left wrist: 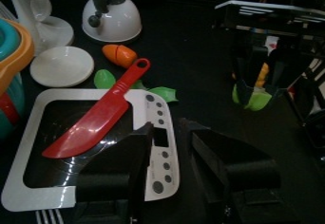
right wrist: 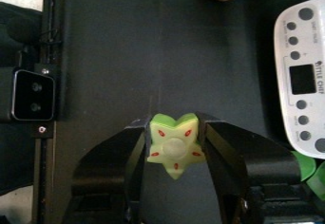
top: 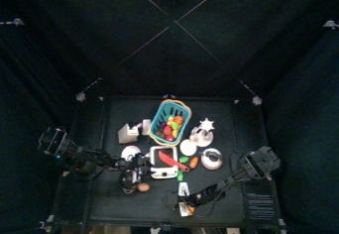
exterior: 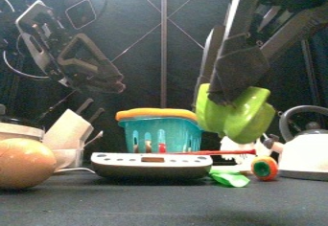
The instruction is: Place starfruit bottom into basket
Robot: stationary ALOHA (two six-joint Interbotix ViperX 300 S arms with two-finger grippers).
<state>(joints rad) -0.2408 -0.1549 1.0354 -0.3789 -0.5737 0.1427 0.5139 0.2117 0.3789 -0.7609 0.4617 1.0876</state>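
Starfruit piece [right wrist: 173, 145]: pinched between the right gripper's [right wrist: 174, 150] jaws, lifted off the table, well short of the basket.
Basket [exterior: 159, 131]: at the back of the table, in the middle.
Left gripper [left wrist: 178, 176]: over the scale [left wrist: 76, 142]; jaws seemingly apart, hard to judge.

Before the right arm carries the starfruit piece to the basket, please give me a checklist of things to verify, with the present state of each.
1. Grip: right gripper is shut on the starfruit piece, one jaw on each side. Ok.
2. Lift: in the front view the starfruit piece hangs above the table, clear of the scale. Ok.
3. Basket: upright, opening upward. Ok.
4. Free room in the basket: other fruit already lies inside; space cannot tell.
5. Left gripper: well above the scale with the red knife, away from the basket. Ok.
6. Kettle beside the path: to the right, clear of it. Ok.
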